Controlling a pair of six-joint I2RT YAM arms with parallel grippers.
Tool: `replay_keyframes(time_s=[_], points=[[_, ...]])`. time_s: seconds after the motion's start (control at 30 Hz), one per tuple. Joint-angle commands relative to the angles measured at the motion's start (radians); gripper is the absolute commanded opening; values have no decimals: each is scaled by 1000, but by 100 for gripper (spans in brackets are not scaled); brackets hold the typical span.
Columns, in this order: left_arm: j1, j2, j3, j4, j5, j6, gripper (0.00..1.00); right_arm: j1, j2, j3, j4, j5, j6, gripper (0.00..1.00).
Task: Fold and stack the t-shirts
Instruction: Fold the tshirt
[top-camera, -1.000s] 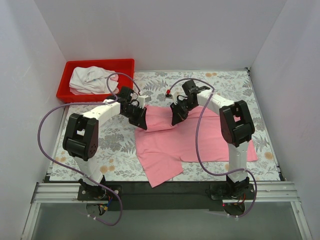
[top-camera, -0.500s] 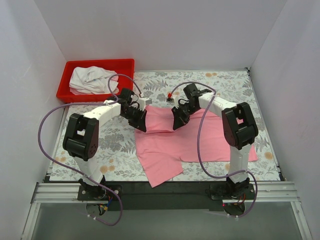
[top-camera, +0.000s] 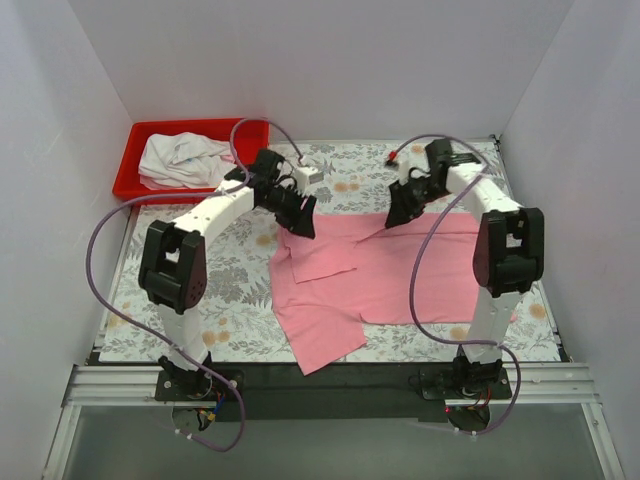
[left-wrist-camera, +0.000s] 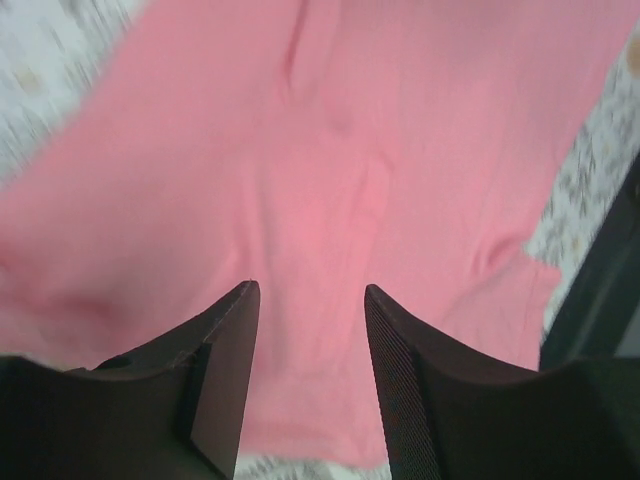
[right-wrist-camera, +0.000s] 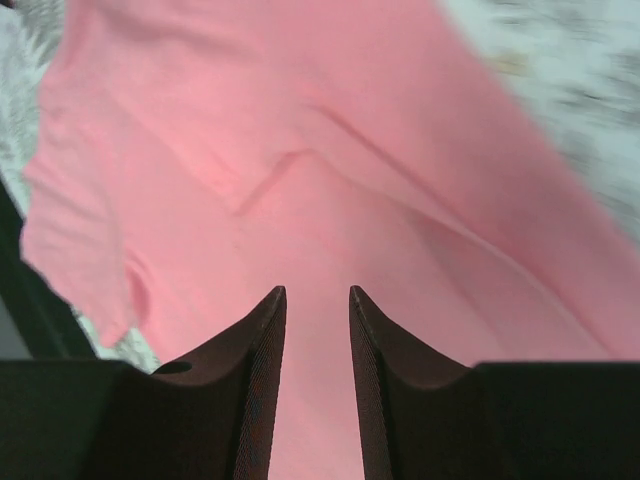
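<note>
Pink cloth is lying nearest you: the pink t-shirt (top-camera: 420, 280) is spreading flat on the table (top-camera: 230, 290), with one flap reaching toward the arm bases at its near-left corner and a smaller panel sitting doubled over on top toward the left side. Its long axis is running left to right across the table, roughly parallel to the near edge; you cannot tell from these views which end is carrying the collar. At its far edge the left gripper (top-camera: 303, 222) and the right gripper (top-camera: 395, 215) are rising fairly close together, the left near the far-left corner and the right near the middle, having just let go of the cloth. Both pairs of fingers (left-wrist-camera: 225, 370) (right-wrist-camera: 262, 380) are standing spread with cloth showing in the gap, pinching nothing. Farthest off, the white t-shirt (top-camera: 175, 160) is lying crumpled in the red bin (top-camera: 128, 165)
</note>
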Motion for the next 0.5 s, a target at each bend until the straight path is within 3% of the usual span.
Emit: replay_keyframes(time_s=[0.0,0.13,0.23,0.47], points=[[-63,122,235,146,-10,-98,46,-189,18,152,-135,59,-96,38],[-120,336,493,160,-41,-175,48,-360,108,318,-233,173,-197,40],[-161,464,650,178,-69,-210,54,-461,186,463,-276,250,-254,50],[-197,591,765,232,-102,-267,55,-516,317,571,-296,387,-348,50]])
